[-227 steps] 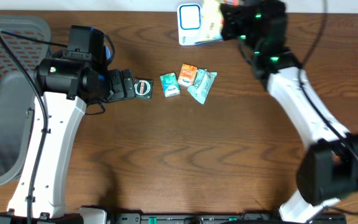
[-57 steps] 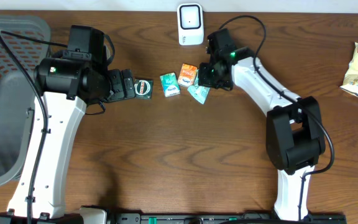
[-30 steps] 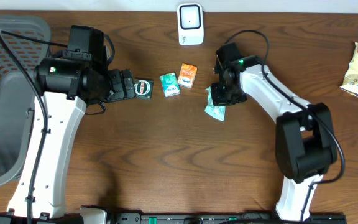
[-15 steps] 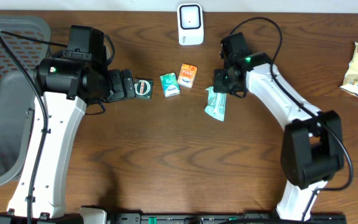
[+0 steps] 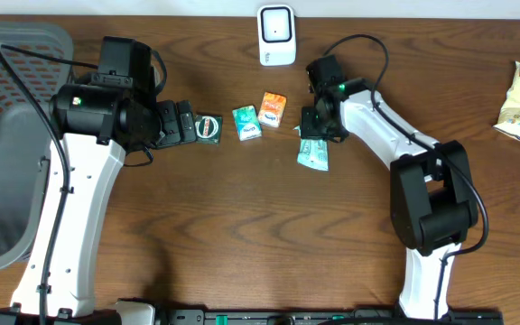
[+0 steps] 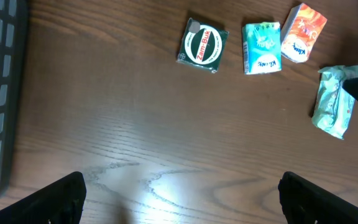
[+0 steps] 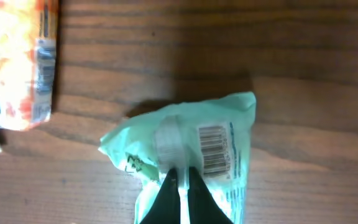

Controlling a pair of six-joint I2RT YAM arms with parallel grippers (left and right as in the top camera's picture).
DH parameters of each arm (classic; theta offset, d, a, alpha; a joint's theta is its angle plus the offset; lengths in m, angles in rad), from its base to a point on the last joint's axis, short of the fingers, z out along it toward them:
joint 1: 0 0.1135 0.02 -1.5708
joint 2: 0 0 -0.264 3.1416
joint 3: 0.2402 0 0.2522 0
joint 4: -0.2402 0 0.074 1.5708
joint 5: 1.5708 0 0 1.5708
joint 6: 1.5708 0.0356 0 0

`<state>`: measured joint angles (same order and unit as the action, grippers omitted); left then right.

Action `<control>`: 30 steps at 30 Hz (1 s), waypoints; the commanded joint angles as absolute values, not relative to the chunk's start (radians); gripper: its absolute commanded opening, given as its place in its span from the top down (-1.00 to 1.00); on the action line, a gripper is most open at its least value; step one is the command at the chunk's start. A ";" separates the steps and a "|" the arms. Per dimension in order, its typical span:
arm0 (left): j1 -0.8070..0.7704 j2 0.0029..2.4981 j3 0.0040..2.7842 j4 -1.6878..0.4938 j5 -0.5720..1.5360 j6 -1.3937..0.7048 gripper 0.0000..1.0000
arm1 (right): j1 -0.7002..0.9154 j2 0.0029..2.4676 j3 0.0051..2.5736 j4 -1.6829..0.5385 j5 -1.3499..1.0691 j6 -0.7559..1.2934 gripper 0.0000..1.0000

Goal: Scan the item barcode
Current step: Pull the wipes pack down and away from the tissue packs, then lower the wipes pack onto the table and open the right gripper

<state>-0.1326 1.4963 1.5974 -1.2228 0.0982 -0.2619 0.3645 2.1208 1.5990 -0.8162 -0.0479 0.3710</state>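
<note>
**Your right claw (image 7: 179,182) is shut over the pale green crinkled plastic packet (image 7: 191,146); your left claw (image 6: 182,200) hangs released.**

The packet sits on the brown wooden table (image 5: 242,235), just right of the small orange carton (image 5: 273,107) and well below the white barcode scanner (image 5: 277,34) at the far edge. Its top end lies beneath your right fingertips, and its printed barcode (image 7: 213,148) faces up beside them. Your left claw's fingers are spread wide over bare wood, near the dark green square box (image 6: 203,45). A small teal carton (image 6: 261,47) lies between that box and the orange carton. The grey plastic basket (image 5: 7,135) stands at the left edge.
</note>
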 commanded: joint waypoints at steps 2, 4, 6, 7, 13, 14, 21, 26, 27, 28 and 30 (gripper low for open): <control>-0.130 1.496 1.600 -1.223 0.093 -0.259 -0.96 | 0.361 2.101 1.758 -0.933 -0.036 0.323 0.98; -0.130 1.496 1.600 -1.223 0.093 -0.259 -0.96 | 0.361 2.090 1.834 -1.033 -0.036 0.315 0.94; -0.130 1.496 1.600 -1.223 0.093 -0.259 -0.96 | 0.364 2.085 1.897 -1.132 -0.036 0.308 0.93; -0.130 1.496 1.600 -1.223 0.092 -0.259 -0.95 | 0.367 2.085 1.918 -1.175 -0.036 0.306 0.91; -0.130 1.496 1.600 -1.223 0.093 -0.259 -0.96 | 0.391 2.086 1.900 -1.320 -0.036 0.314 0.82; -0.130 1.496 1.600 -1.223 0.093 -0.259 -0.96 | 0.398 2.086 1.883 -1.325 -0.036 0.313 0.80; -0.130 1.496 1.600 -1.223 0.093 -0.259 -0.96 | 0.457 2.086 1.755 -1.277 -0.036 0.314 0.49; -0.130 1.496 1.600 -1.223 0.093 -0.259 -0.96 | 0.462 2.086 1.716 -1.234 0.002 0.334 0.97; -0.130 1.496 1.600 -1.223 0.093 -0.259 -0.96 | 0.457 2.086 1.708 -1.225 0.002 0.348 0.98; -0.130 1.496 1.600 -1.223 0.093 -0.259 -0.96 | 0.450 2.086 1.703 -1.216 0.002 0.363 0.98; -0.130 1.496 1.600 -1.223 0.093 -0.259 -0.95 | 0.436 2.086 1.695 -1.197 -0.001 0.374 0.95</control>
